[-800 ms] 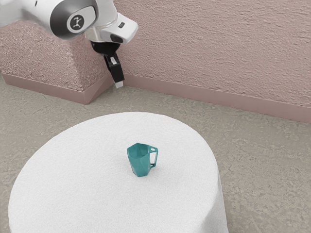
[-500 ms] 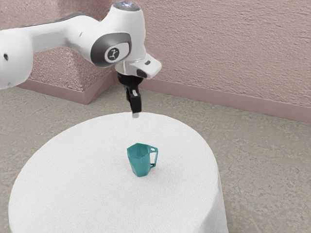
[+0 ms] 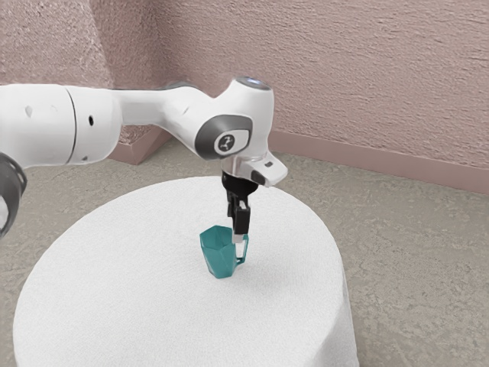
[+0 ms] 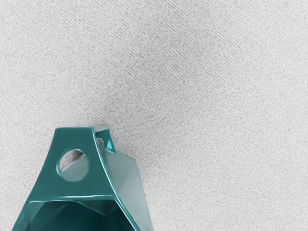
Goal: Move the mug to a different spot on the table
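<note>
Arm (image 3: 145, 126) swung from wall side down over mug (image 3: 218, 258) handle

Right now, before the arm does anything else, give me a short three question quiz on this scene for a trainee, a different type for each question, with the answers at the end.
1. True or false: the mug stands upright on the table.
2. Pick one. The gripper is: A) close over the mug's handle; B) out past the table's edge; C) down on the floor.
3. Fill the gap: the mug's colour is ____.

Key: 1 true. 2 A. 3 teal.
</note>
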`<state>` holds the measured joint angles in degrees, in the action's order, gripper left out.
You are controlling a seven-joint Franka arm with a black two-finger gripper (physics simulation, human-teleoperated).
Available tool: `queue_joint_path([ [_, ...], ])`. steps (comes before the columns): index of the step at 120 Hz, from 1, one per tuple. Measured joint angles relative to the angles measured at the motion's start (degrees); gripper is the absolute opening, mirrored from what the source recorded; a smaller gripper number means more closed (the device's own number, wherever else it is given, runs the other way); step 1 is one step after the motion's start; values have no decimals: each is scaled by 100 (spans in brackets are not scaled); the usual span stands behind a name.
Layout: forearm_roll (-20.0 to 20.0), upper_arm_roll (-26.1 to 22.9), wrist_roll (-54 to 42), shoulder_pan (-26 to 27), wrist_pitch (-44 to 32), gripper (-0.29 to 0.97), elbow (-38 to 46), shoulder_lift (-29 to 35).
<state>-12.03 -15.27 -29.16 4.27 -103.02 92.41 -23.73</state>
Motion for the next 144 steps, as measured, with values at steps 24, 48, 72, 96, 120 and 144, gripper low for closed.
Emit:
queue_joint_path([
  [24, 89, 108, -38, -5, -34, 68, -81, -278],
  [48, 131, 204, -63, -1, -209, 68, -337, -537],
  [72, 115, 328, -78, -5, -364, 68, -429, -775],
  [96, 100, 375, -89, 3, -454, 68, -776, -1078],
  [120, 97, 416, -97, -8, -488, 68, -928, -1327],
  [144, 93, 497, -102, 2, -500, 66, -1121, -1544],
])
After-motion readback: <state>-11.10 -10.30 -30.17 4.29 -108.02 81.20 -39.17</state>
